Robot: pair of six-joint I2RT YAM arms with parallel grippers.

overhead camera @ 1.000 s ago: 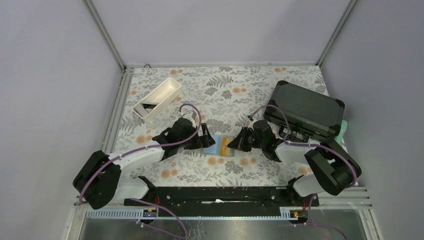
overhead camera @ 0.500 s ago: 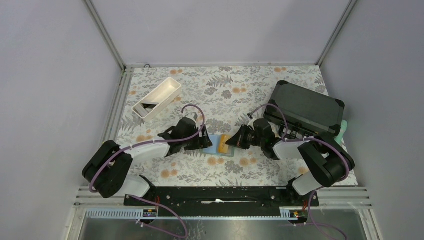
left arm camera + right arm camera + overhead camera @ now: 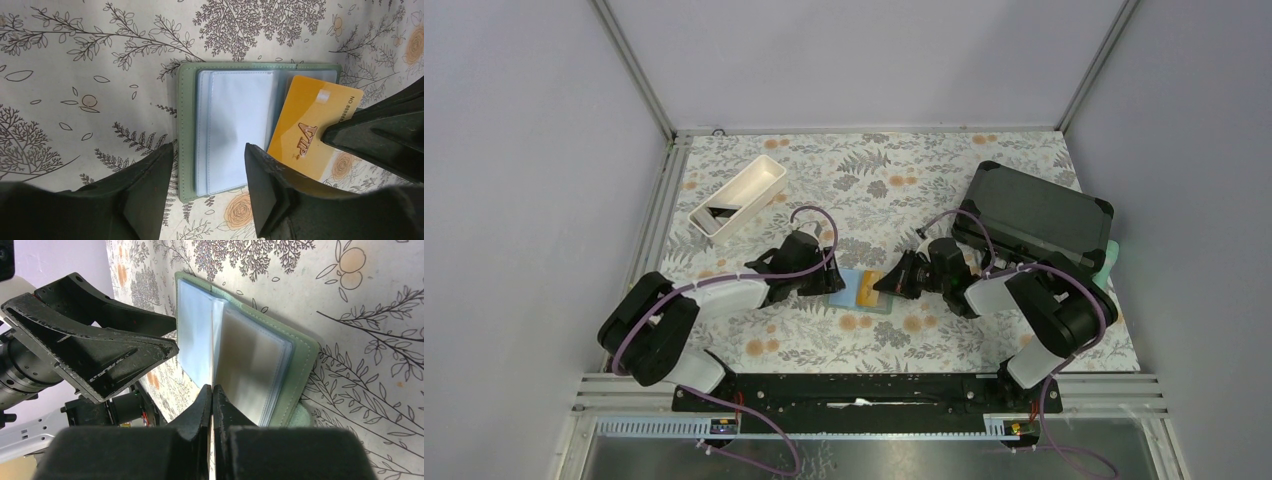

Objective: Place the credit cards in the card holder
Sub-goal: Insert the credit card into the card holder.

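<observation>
Only left wrist: gold card point(image 3: 307, 125) lettering.

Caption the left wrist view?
Right gripper holds gold card over open card holder; left gripper hovers open above it.

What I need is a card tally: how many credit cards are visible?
1: a gold-orange plastic VIP card, pinched by the right tool over the open sage-green card holder. A dark shape in the white oblong tray might be more; I cannot tell.
</observation>
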